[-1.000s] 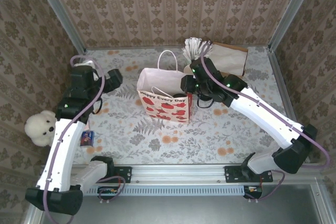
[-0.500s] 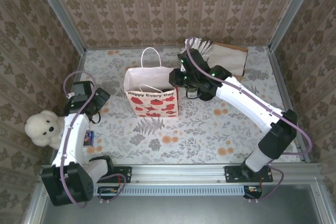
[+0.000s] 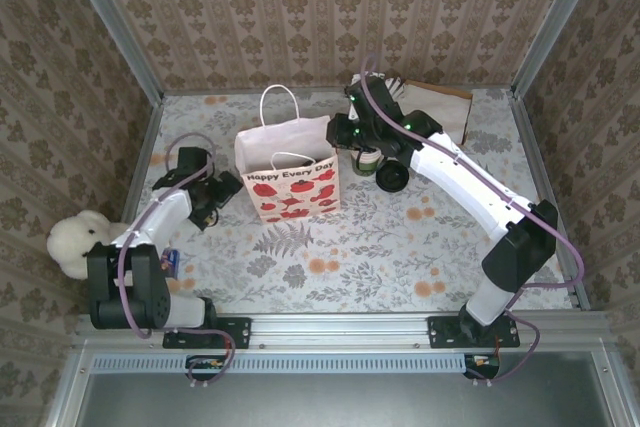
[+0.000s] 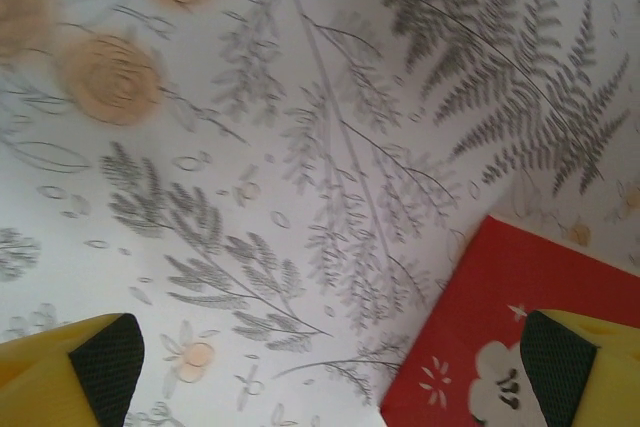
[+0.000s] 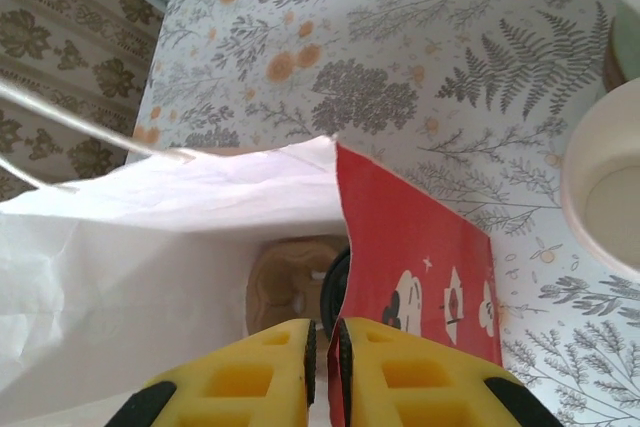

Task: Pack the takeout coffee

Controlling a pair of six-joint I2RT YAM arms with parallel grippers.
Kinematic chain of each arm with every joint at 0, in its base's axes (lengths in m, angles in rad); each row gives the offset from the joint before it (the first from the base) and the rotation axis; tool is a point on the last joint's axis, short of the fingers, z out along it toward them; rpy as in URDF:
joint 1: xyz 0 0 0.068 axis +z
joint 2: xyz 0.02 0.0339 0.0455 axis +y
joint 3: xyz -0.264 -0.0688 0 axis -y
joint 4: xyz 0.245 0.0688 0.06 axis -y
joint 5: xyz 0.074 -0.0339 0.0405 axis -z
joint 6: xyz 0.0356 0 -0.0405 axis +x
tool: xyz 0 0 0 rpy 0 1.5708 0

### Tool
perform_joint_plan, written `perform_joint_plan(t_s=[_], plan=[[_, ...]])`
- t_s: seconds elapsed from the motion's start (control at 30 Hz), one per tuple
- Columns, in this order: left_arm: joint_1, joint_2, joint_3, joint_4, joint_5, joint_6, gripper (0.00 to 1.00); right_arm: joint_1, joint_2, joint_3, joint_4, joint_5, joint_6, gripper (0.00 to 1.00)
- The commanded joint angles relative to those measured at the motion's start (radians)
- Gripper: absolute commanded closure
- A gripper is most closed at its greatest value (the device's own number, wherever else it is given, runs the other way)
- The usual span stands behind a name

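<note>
Left arm (image 3: 150, 232): folded low, left of the paper bag (image 3: 285, 152), forearm angled toward it. Left gripper (image 3: 224, 190): just beside the bag's left side, jaws spread wide, yellow fingers (image 4: 60, 367) at opposite lower corners of the wrist view. Right arm (image 3: 470, 192): stretched long toward the bag's right top corner. Right gripper (image 3: 342, 133): jaws pinched on the bag's upper edge, fingertips almost touching.
</note>
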Motion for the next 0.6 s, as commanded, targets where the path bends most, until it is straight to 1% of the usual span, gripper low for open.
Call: perform_joint_plan(t_s=[0.0, 0.3, 0.43, 0.57], plan=[[-0.028, 0.027, 0.043, 0.034, 0.014, -0.032, 0.0, -0.008, -0.019, 0.007, -0.017, 0.033, -0.017, 0.82], [-0.094, 0.146, 0.156, 0.036, 0.039, -0.012, 0.0, -0.01, -0.075, -0.064, -0.027, 0.072, -0.003, 0.81], [-0.118, 0.176, 0.189, 0.038, 0.038, -0.01, 0.0, -0.021, -0.107, -0.088, -0.027, 0.086, -0.005, 0.78], [-0.131, 0.187, 0.205, 0.036, 0.035, -0.01, 0.0, -0.039, -0.124, -0.095, -0.031, 0.07, -0.027, 0.73]])
